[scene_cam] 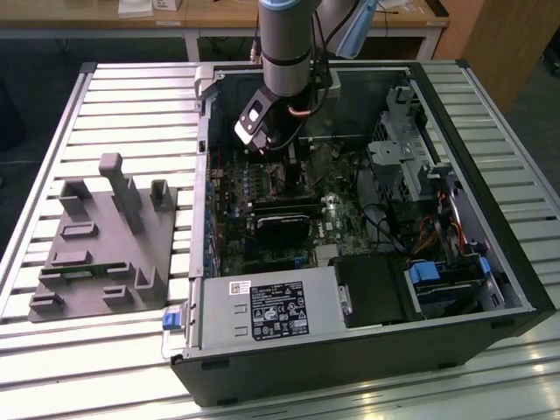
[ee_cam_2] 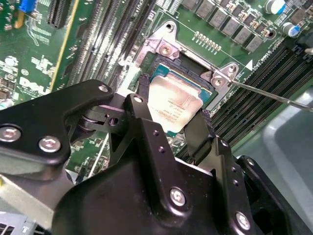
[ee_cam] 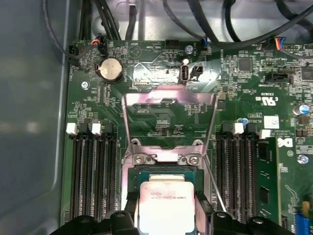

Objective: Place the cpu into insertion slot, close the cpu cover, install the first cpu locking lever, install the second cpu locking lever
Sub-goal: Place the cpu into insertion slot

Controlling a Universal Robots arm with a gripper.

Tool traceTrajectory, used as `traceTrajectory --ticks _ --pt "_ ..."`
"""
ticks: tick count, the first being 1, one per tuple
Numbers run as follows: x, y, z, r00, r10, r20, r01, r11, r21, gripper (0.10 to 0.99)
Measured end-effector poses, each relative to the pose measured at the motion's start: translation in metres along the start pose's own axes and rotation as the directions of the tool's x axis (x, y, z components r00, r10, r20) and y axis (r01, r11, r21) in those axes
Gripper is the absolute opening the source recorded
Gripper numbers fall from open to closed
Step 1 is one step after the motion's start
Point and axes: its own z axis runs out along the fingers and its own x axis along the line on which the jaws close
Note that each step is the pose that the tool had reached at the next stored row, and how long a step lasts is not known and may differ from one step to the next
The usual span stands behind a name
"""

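Over the insertion slot (ee_cam_2: 186,66), the cpu (ee_cam_2: 173,110) was gripped by its edges in the closed end effector (ee_cam_2: 171,117), presumably for square seating; the cpu cover (ee_cam: 166,100) was folded back, keeping the slot clear.

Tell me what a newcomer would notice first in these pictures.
The cpu, pale metal face up, is held by the pincer right over the insertion slot in both wrist views. The cpu cover stands flipped open at the slot's edge. In the exterior view the arm reaches down into an open computer case.
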Motion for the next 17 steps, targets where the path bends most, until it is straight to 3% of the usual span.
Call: traceTrajectory --ticks 10,17 --pt "0.0009 0.0005 0.0029 1.0000 0.002 0.0020 -0.002 1.0000 0.000 0.537" --pt "0.0008 0.0012 0.0034 0.9999 0.003 0.0101 -0.003 1.0000 0.000 0.537"
